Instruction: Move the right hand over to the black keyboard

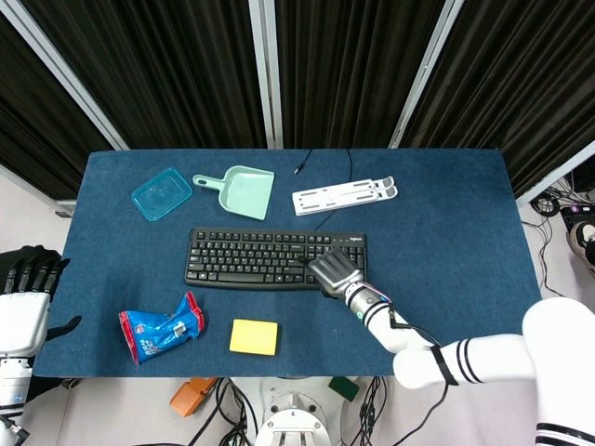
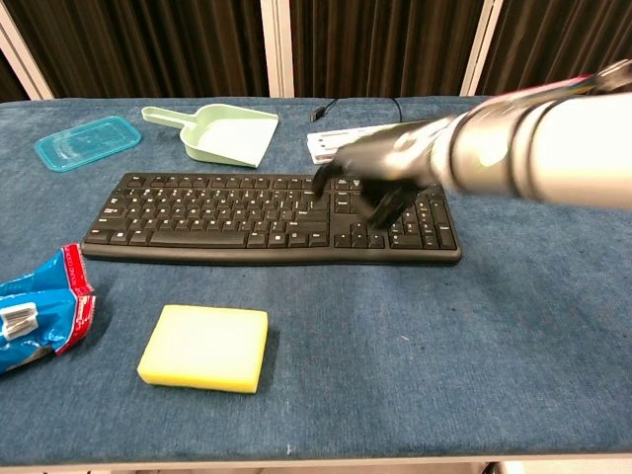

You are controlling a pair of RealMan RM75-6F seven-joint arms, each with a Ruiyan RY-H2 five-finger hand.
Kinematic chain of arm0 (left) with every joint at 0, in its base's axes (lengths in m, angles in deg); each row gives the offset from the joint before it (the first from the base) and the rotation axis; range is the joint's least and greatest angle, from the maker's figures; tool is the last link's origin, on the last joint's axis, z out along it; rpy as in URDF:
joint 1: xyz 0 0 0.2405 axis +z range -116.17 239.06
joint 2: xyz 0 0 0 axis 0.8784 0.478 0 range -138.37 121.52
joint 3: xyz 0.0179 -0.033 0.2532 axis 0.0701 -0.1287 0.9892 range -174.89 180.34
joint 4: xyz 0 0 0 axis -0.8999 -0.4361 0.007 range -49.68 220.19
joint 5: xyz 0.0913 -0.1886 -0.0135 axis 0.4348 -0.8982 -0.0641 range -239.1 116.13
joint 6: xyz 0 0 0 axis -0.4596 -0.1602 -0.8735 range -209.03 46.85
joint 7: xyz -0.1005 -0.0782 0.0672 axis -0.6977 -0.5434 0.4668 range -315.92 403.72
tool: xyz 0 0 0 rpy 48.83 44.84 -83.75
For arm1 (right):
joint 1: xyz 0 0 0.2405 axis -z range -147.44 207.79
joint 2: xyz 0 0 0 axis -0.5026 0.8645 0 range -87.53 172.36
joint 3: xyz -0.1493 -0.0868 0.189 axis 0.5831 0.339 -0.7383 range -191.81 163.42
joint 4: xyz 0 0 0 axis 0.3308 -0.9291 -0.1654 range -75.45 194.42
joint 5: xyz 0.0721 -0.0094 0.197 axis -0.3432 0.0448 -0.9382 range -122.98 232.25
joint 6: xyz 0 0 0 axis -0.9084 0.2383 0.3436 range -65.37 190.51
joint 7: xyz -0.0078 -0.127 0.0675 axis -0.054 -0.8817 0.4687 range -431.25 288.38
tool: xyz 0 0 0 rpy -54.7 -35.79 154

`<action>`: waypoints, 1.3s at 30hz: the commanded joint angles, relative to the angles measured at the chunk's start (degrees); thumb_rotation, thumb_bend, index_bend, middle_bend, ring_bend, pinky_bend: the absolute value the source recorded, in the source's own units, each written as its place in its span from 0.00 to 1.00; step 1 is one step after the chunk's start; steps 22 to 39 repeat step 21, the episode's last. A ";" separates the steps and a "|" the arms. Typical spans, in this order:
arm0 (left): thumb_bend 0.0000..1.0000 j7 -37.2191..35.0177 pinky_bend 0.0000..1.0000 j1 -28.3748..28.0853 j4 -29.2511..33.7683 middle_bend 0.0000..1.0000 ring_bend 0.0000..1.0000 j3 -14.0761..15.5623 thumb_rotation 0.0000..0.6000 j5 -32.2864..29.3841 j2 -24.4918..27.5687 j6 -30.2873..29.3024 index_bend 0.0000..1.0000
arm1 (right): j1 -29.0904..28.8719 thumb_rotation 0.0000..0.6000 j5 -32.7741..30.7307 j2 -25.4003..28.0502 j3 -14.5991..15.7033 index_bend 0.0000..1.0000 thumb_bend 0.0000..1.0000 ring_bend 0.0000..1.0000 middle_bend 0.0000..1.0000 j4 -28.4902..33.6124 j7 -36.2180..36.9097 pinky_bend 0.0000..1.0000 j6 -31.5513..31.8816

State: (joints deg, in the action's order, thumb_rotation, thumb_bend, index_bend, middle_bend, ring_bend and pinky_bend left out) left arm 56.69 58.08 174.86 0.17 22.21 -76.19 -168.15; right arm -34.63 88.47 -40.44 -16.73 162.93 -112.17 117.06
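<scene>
The black keyboard [image 1: 270, 257] [image 2: 227, 212] lies across the middle of the blue table. My right hand [image 1: 335, 272] [image 2: 380, 183] hovers over the keyboard's right end, near the number pad, fingers hanging down apart and holding nothing. It is motion-blurred in the chest view, and whether the fingertips touch the keys I cannot tell. My left hand [image 1: 26, 290] stays off the table at the far left, fingers spread and empty.
A yellow sponge [image 1: 254, 336] [image 2: 204, 347] and a blue snack bag [image 1: 158, 332] [image 2: 35, 311] lie near the front. A mint dustpan [image 1: 237, 190] [image 2: 222, 133], a teal lid [image 1: 161, 193] [image 2: 87, 141] and a white stand [image 1: 344, 196] sit behind the keyboard.
</scene>
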 commanded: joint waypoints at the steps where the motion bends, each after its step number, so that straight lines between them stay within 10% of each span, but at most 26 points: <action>1: 0.10 -0.31 0.00 -0.11 -0.24 0.12 0.06 -0.12 1.00 0.03 -0.12 0.06 0.13 | 7.00 0.97 9.03 7.60 2.78 0.12 0.88 0.96 0.93 7.18 3.00 0.92 10.18; 8: 0.10 -0.91 0.00 -0.28 -0.76 0.12 0.06 -0.27 1.00 0.19 -0.64 0.07 0.13 | 23.18 0.96 25.31 15.83 10.88 0.00 0.43 0.22 0.23 8.08 11.97 0.35 27.93; 12: 0.10 -0.85 0.00 -0.39 -0.68 0.12 0.06 -0.42 1.00 0.01 -1.23 0.17 0.13 | 33.24 0.96 32.82 17.78 13.72 0.00 0.29 0.00 0.01 3.67 24.51 0.03 35.25; 21: 0.10 -0.32 0.00 -0.71 -0.25 0.12 0.06 -0.83 1.00 -0.10 -1.90 0.13 0.13 | 45.08 0.96 39.29 19.33 15.45 0.00 0.28 0.00 0.00 -3.64 38.56 0.00 38.80; 39: 0.10 -0.32 0.00 -0.71 -0.25 0.12 0.06 -0.83 1.00 -0.10 -1.90 0.13 0.13 | 45.08 0.96 39.29 19.33 15.45 0.00 0.28 0.00 0.00 -3.64 38.56 0.00 38.80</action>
